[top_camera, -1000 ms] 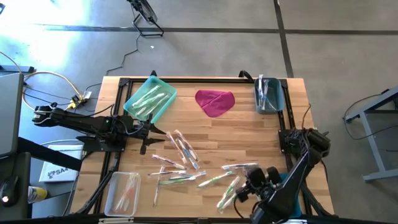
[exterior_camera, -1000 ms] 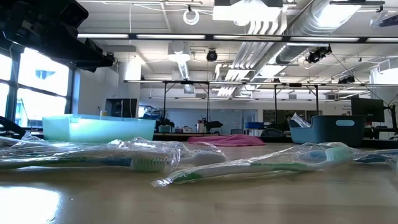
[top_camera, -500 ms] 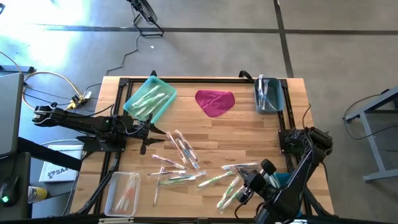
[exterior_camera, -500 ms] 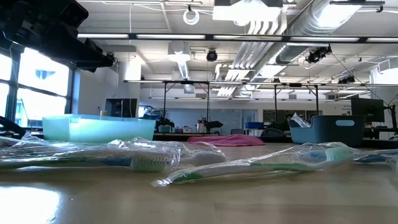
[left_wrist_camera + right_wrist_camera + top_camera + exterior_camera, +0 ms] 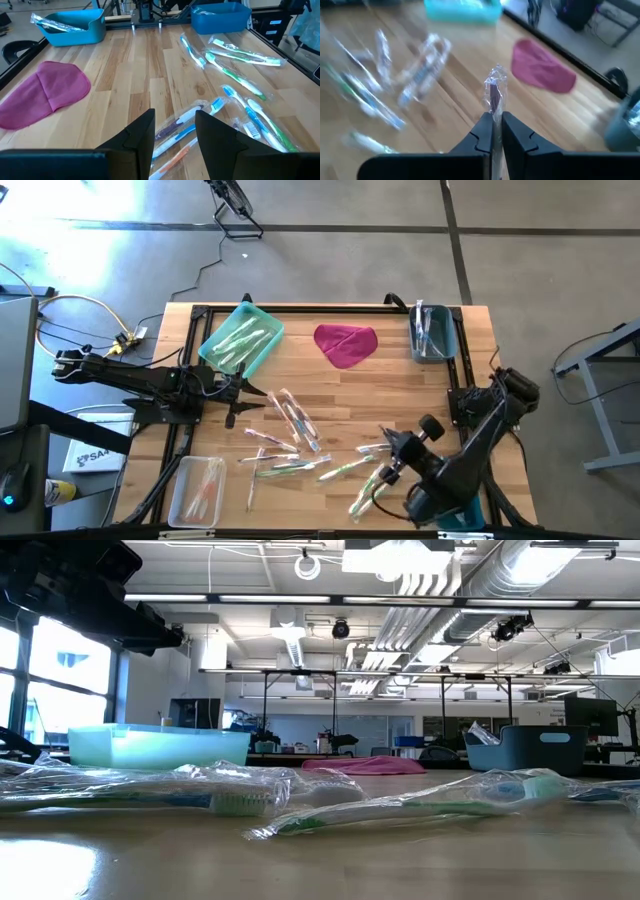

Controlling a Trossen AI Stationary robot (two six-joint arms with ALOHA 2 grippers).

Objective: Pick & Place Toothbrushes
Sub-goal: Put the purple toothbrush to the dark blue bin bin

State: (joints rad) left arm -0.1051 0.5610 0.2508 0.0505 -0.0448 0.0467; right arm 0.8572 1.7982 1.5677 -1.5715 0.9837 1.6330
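Note:
Several wrapped toothbrushes lie scattered flat on the wooden table, also seen in the low view and the left wrist view. My right gripper hangs above the near right part of the scatter, shut on one wrapped toothbrush. My left gripper stands open at the table's left side, above the boards, with nothing between its fingers. More toothbrushes lie in the teal tray, the clear tray and the blue bin. My right gripper pinches the wrapped toothbrush between its two fingertips. The crinkled clear wrapper end with a dark handle sticks out past the fingers. The toothbrush lies along the fingers and is lifted clear of the table. What lies behind the fingertips is hidden by the gripper.
A magenta cloth lies at the far middle, between the teal tray and the blue bin. The clear tray sits at the near left corner. Bare boards show between the cloth and the scattered toothbrushes.
My right gripper has risen and gone toward the table's far edge, rolling at the wrist, still shut on the toothbrush. The toothbrushes on the table have stayed where they were.

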